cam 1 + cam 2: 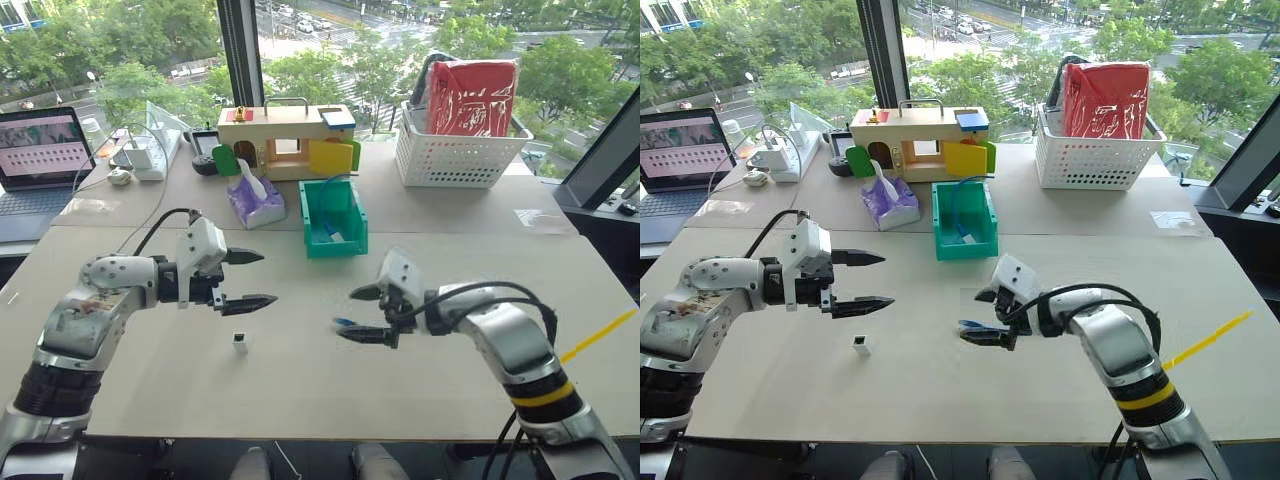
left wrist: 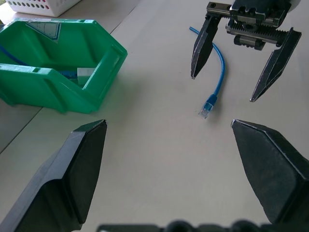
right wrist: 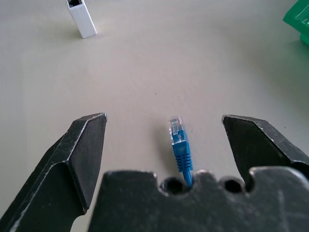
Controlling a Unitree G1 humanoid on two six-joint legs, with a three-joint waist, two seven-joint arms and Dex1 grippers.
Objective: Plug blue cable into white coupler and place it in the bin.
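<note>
Blue cable [image 3: 179, 145] flat on table [image 1: 430, 390], plug end between spread fingers of right gripper [image 1: 362, 313], long axis along them. White coupler [image 1: 240, 342] upright, nearer left gripper [image 1: 247, 279], also spread and empty. Bin [image 1: 350, 240] beyond.

The blue cable [image 3: 181, 152] ended in a clear plug, the coupler [image 1: 240, 343] was white with a dark socket, the bin [image 1: 333, 222] was teal-green, the table [image 1: 420, 380] pale beige, the lattice basket [image 1: 455, 155] white, holding a red bag [image 1: 470, 98], and both grippers' fingers [image 2: 270, 164] were black.
</note>
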